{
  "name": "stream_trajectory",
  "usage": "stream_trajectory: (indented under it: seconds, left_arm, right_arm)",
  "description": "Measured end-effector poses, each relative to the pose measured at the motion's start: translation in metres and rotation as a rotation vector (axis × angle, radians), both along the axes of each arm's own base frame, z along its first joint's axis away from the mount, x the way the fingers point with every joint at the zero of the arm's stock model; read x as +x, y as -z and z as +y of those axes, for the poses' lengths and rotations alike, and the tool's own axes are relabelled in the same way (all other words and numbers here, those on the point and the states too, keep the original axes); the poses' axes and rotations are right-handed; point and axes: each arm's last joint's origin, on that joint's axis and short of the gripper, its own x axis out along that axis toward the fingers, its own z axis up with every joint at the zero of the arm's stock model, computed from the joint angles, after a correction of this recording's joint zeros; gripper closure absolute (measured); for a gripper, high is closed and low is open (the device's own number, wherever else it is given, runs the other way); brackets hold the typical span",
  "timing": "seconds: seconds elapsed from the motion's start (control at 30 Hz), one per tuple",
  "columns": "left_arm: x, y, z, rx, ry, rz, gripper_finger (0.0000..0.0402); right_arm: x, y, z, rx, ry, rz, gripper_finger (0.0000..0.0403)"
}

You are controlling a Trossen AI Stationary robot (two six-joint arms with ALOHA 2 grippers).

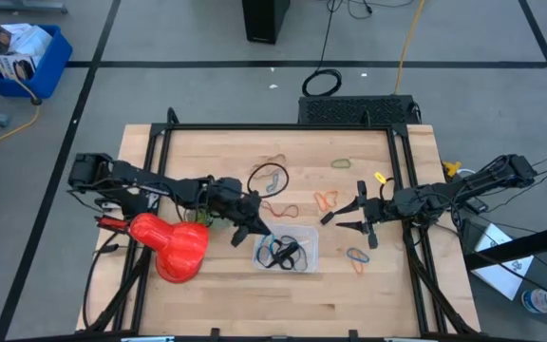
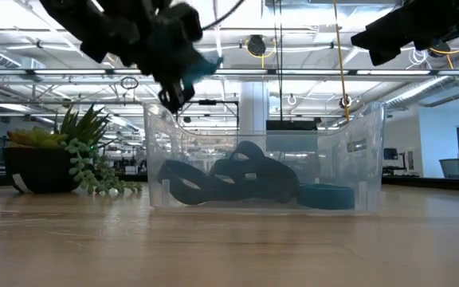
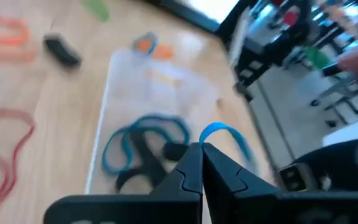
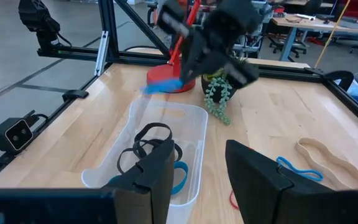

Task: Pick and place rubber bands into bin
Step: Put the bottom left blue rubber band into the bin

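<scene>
The left gripper (image 3: 201,152), jaws closed on a thin blue rubber band (image 3: 225,134), hangs directly above the small clear rectangular plastic bin (image 1: 309,249).

Even overhead light falls across the pale wooden table (image 1: 349,285) in the high view, casting only faint, soft shadows under the two arms. At table height, rows of bright ceiling strip lights (image 2: 309,49) glow behind the clear bin (image 2: 357,171), whose walls catch pale reflections, while the dark arm above it shows as a smeared silhouette. The left wrist view is heavily blurred except for the gripper's own fingers, the room beyond washed out to white at the far edge. From the right wrist, the left gripper (image 4: 194,62) is streaked with motion blur, the near foreground soft.
</scene>
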Motion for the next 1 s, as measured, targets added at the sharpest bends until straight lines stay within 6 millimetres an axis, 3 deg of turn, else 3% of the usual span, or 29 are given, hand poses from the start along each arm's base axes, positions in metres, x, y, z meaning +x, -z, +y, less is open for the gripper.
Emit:
stream_trajectory:
  seconds: [0.37,0.67,1.0]
  left_arm:
    - [0.011,0.041,-0.004,0.163,-0.040,0.087,0.0390]
    - [0.015,0.044,-0.004,0.179,-0.046,0.067,0.0392]
    - [0.016,0.043,-0.004,0.168,-0.042,0.038,0.0347]
  right_arm:
    - [0.000,0.000,0.000,0.002,0.001,0.001,0.0261]
    - [0.000,0.000,0.000,0.007,0.002,0.001,0.0261]
    - [0.000,0.000,0.000,0.007,0.002,0.001,0.0261]
